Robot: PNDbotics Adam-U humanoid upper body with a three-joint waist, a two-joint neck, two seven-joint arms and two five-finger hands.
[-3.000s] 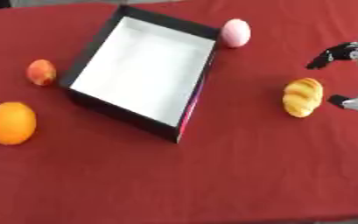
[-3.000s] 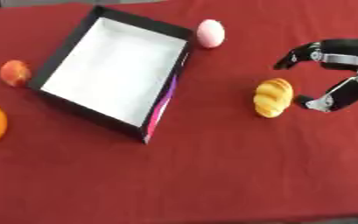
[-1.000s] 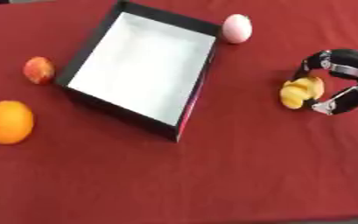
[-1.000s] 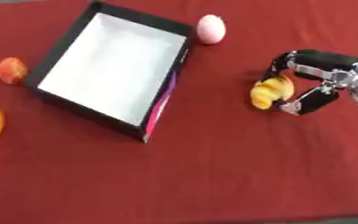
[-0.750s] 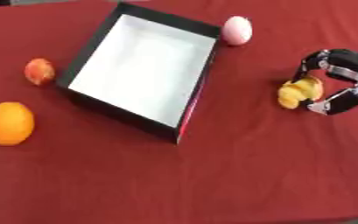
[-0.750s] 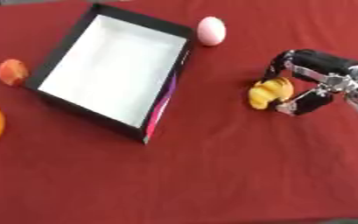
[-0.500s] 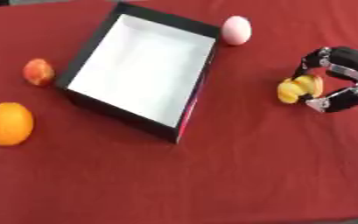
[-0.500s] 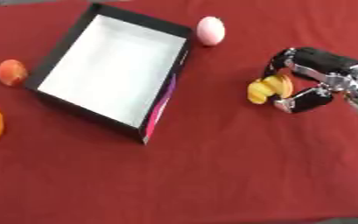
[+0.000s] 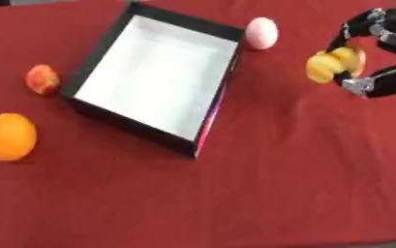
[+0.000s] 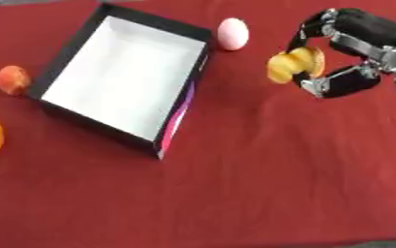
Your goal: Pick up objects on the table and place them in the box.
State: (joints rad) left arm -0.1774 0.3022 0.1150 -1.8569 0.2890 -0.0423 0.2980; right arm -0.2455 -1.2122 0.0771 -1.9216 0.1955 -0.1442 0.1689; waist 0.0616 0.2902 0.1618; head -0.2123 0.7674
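right eye view, yellow bread roll (image 10: 290, 64) pinched between right hand (image 10: 353, 43) fingers (image 10: 335, 82)

The box (image 9: 154, 80) is set askew on the table (image 9: 277, 184), left of centre. An egg-shaped object (image 9: 261, 33) is placed just beside its far right corner. Two round fruits are found to its left — the smaller (image 9: 41, 79) farther back, the larger (image 9: 7, 136) nearer. At the right, a lumpy object (image 10: 292, 64) is held in the right hand (image 10: 345, 53), well apart from the box.

Red cloth (image 9: 277, 184) matt; box (image 9: 155, 72) matt black outside, white inside; orange (image 9: 7, 136) smooth.
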